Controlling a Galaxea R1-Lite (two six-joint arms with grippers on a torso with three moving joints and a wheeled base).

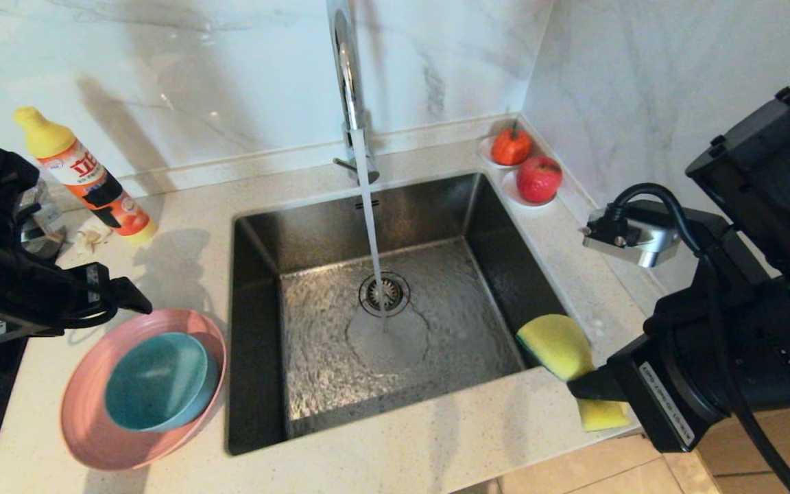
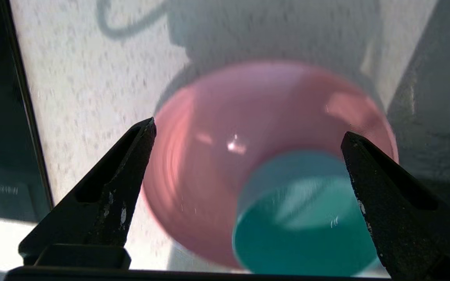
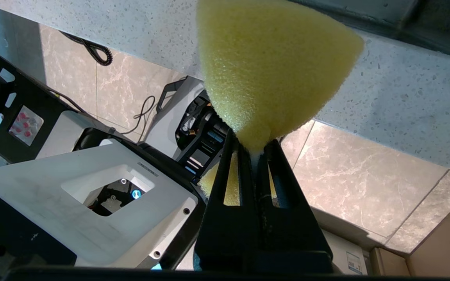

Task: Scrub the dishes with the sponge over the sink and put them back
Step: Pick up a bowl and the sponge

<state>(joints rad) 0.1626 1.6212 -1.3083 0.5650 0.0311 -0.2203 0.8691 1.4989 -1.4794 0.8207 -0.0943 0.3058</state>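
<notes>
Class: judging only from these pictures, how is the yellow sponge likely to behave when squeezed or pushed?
Probably soft: the right tool, shut at its middle, pinches the sponge into a narrow waist. Likely light, since that pinch alone carries it. Its porous foam suggests it would soak up water.

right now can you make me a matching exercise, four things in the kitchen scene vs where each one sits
Things:
1. teal-blue round bowl
2. yellow rectangular sponge
3. red apple
4. yellow-capped detergent bottle

Places:
A. on the counter by the back wall, left of the sink
B. inside the matte pink round plate
C. pinched in the shut jaws of the right gripper
D. on a small dish at the brushed-steel sink's far right corner

Pairs: 1-B, 2-C, 3-D, 4-A
</notes>
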